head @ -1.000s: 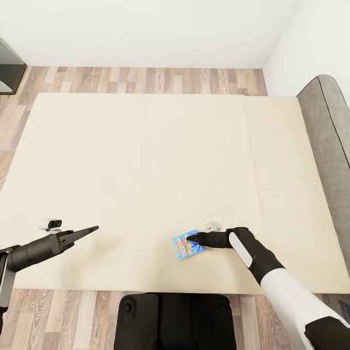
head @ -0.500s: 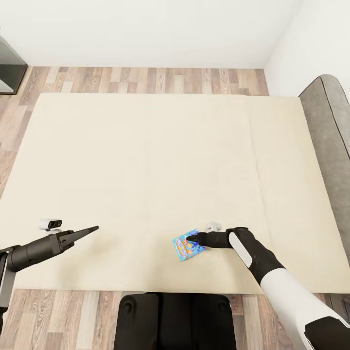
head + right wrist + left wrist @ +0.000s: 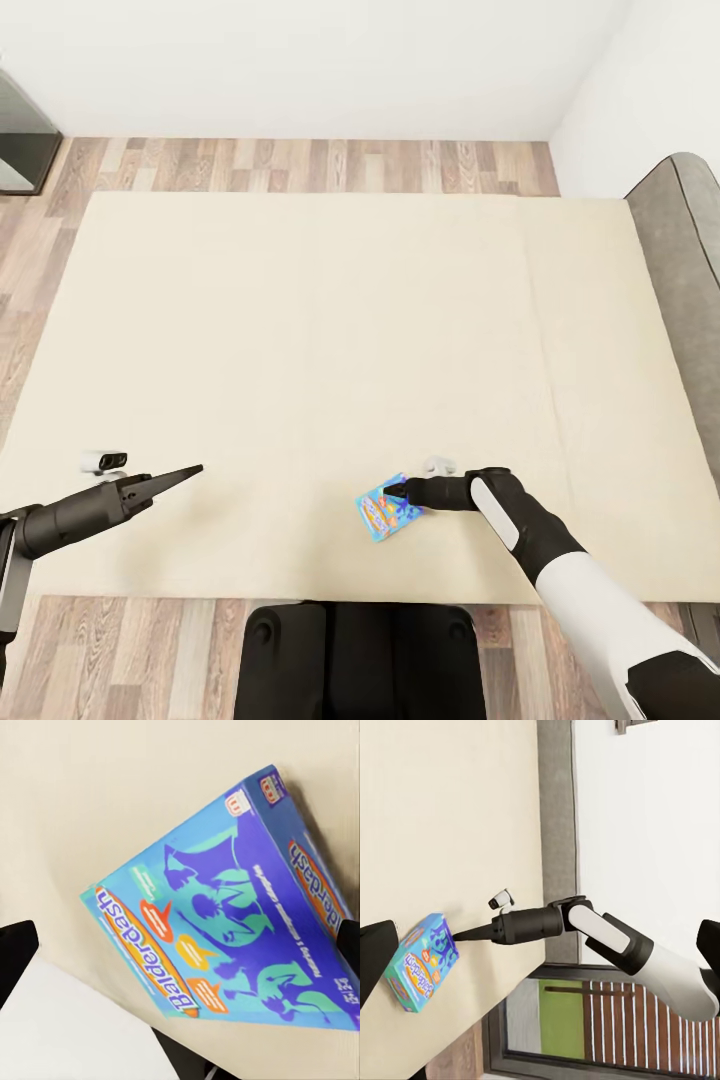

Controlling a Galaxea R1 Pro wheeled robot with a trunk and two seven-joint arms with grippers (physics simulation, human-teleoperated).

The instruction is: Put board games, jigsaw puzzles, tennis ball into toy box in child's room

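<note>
You see a flat blue board-game box (image 3: 386, 509) of glossy printed cardboard on the plain beige mattress (image 3: 300, 340), which looks matt and smooth. Around the bed your floor (image 3: 300, 165) is streaked wood plank, and the black-and-white right arm (image 3: 560, 560) has smooth, plastic-looking shells

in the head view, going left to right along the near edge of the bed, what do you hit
left gripper → blue board game → right gripper at the game's right side → grey headboard at the far right, all over the beige bed.
</note>
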